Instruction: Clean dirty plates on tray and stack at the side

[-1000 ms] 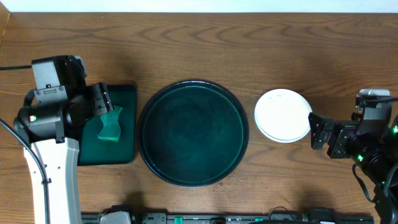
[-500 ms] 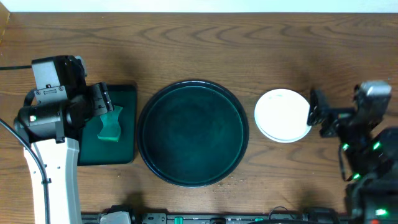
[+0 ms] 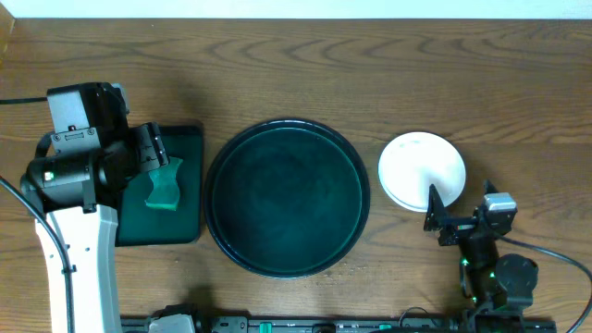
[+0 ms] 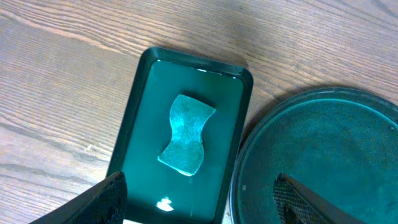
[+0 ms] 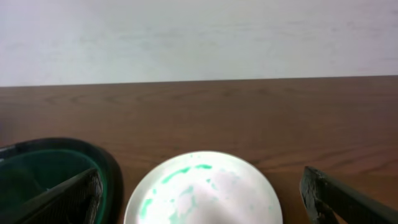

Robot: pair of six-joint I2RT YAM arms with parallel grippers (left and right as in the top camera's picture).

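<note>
The large round black-green tray (image 3: pixel 215 199) lies mid-table with nothing on it; its rim also shows in the left wrist view (image 4: pixel 249 155) and the right wrist view (image 5: pixel 106 165). A white plate (image 3: pixel 421 166) sits on the wood to the right of the tray. In the right wrist view the plate (image 5: pixel 205 186) has teal-green smears; whether other plates lie under it I cannot tell. My right gripper (image 3: pixel 446 222) is open and empty, just in front of the plate. My left gripper (image 3: pixel 153 155) is open and empty over the rectangular tray.
A small rectangular dark green tray (image 3: pixel 190 227) lies left of the round tray, with a teal sponge (image 3: pixel 165 185) on it; the sponge (image 4: pixel 185 135) also shows in the left wrist view. A pale wall runs behind the table's far edge (image 5: pixel 199 79).
My right arm has swung from the right of the plate towards the front edge and now faces the plate from the near side. The left arm, plate and trays have not moved.
</note>
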